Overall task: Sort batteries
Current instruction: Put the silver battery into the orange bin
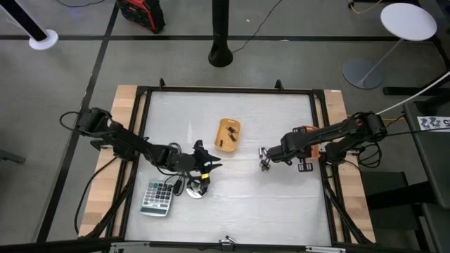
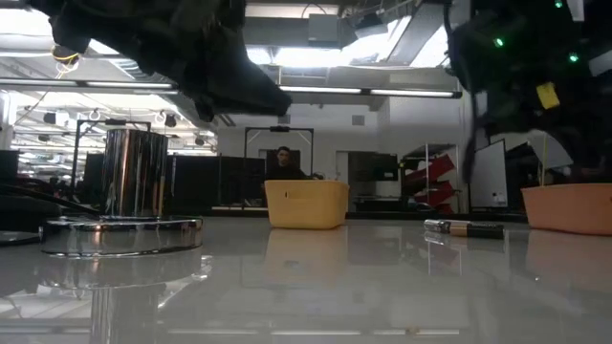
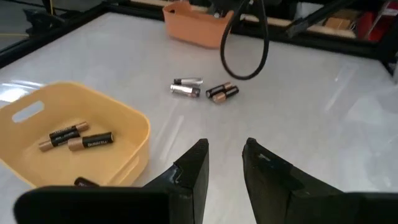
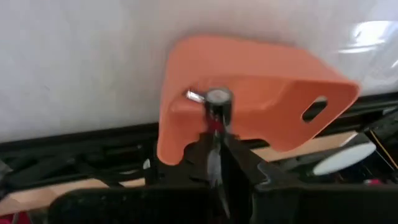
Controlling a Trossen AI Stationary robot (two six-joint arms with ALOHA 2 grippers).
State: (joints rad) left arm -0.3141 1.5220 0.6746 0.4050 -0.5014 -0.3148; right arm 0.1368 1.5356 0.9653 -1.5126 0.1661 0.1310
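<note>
Four batteries [image 3: 78,138] lie in the yellow bin [image 3: 134,121]; four more [image 3: 202,89] lie loose on the table [image 3: 323,118]. Left gripper [image 3: 225,163] hovers spread, empty. Only its own wrist view shows the right gripper [image 4: 217,134] pinching a battery [image 4: 217,99] over the orange bin [image 4: 273,81].

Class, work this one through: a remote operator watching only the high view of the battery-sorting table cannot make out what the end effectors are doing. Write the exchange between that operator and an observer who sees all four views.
Operator: From above, is the right one carrying anything?
Observer: Yes. The right wrist view shows the right end effector shut on a silvery battery, with the orange bin just beyond it.
Operator: And the left?
Observer: The left end effector is open and empty, facing a few loose batteries on the table.
Operator: How full is the yellow bin?
Observer: The left wrist view shows at least three sorted batteries inside the yellow bin.
</note>
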